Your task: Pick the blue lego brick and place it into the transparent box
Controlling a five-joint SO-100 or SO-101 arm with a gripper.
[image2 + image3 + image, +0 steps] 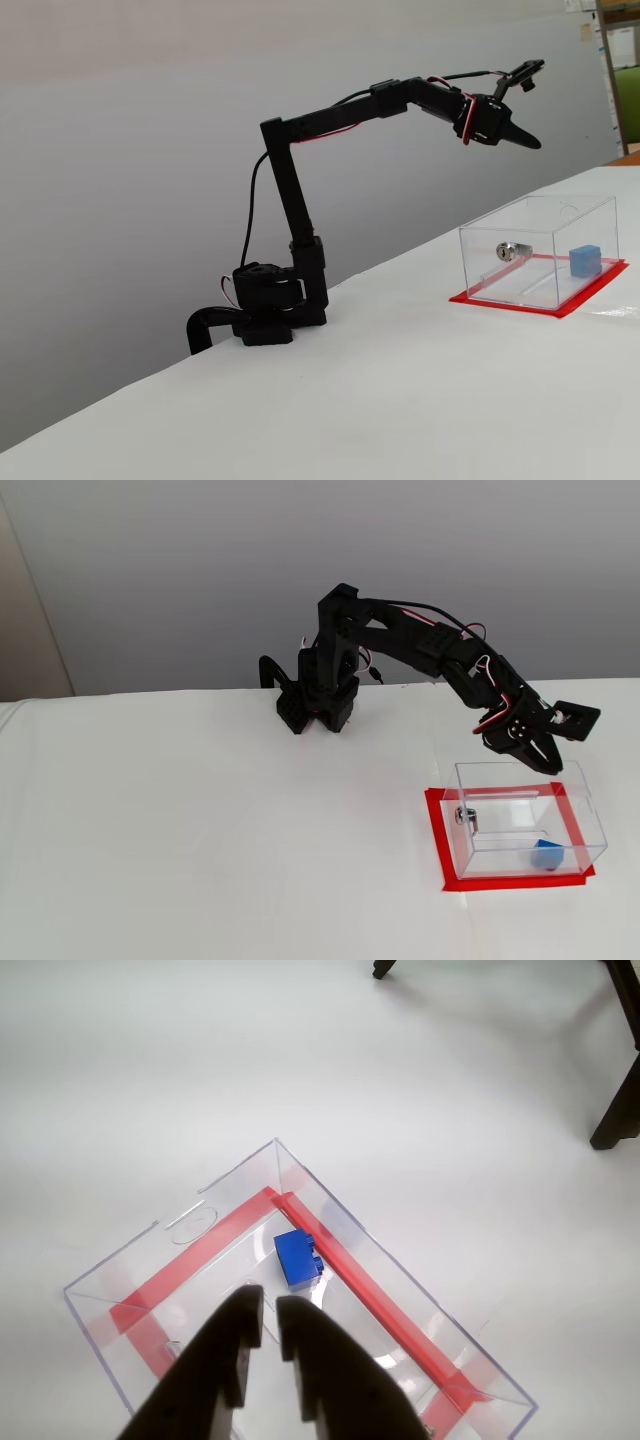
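**Item: blue brick in box, arm above**

- Small bright blue plastic lego brick (pixel 297 1258): lying inside the clear rectangular plastic box (pixel 190 1222), lower centre of wrist view, tipped on its side w/ studs facing right, near the red strip. In a fixed view it is sitting at the box's lower-right corner (pixel 546 855).
- Black two-finger gripper (pixel 268 1316): hanging above the box, holding nothing, fingers nearly together w/ only a thin gap showing; clear of the walls in a fixed view (pixel 530 141).
- Red base sheet (pixel 585 297): lying under the box, right side of frame.
- Status, est.: placing looks done; arm appears free to retreat.
- Risk: fingertips are sitting well above the open top, but a low exit could be clipping a wall and shoving the light box off its sheet.
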